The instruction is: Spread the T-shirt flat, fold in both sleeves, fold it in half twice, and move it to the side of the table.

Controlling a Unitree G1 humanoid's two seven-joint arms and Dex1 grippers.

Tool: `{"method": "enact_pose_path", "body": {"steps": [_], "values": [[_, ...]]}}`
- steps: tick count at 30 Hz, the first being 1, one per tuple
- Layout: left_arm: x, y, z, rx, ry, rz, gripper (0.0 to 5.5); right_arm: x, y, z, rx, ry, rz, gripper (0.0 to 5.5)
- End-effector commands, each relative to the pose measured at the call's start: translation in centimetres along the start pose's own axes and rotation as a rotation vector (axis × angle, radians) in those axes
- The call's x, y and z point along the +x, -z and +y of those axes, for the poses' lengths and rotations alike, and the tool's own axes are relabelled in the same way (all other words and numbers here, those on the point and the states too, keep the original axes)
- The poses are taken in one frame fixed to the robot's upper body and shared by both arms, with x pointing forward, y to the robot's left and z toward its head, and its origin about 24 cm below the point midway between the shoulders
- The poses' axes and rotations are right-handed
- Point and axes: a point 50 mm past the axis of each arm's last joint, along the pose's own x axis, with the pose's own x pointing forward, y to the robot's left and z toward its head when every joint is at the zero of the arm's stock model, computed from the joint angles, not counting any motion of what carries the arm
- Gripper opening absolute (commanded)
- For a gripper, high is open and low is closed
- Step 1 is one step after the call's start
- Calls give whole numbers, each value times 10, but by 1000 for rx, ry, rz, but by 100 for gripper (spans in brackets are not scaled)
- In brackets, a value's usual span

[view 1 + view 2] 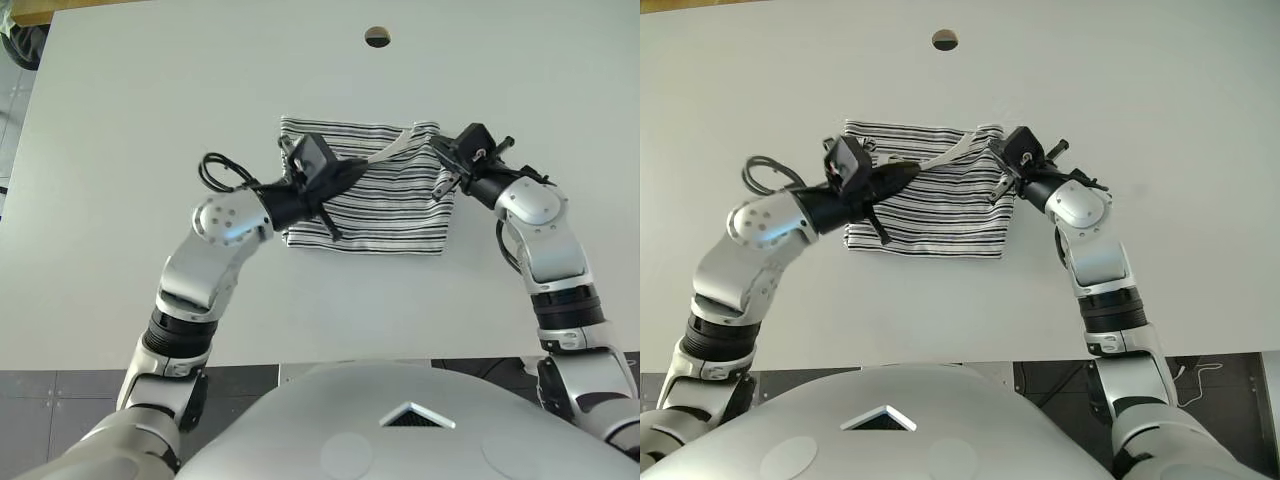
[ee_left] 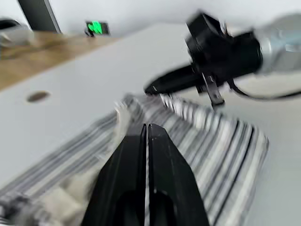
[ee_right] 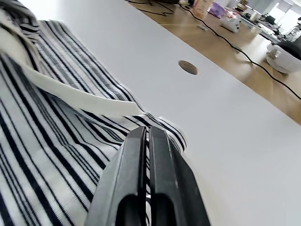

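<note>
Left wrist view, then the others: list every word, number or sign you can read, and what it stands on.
None can be read.
Green lit sign in the room behind: too blurred.
Boxes on the wooden desk: too small.
T-shirt: stripes, no print.

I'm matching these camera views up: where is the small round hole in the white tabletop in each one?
Left eye view: round hole near top centre, beyond the black-and-white striped T-shirt.
Right eye view: top, left of centre.
Left wrist view: beyond the T-shirt's edge.
Right wrist view: likewise.
Shared landmark: the T-shirt.
</note>
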Motion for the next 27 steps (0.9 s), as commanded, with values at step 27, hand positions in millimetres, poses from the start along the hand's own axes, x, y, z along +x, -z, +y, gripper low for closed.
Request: {"method": "enact_pose_path", "body": {"steps": [27], "values": [[-76,64,23,30,-30,509,12,-124,17,105,-389,-933,231,10]]}}
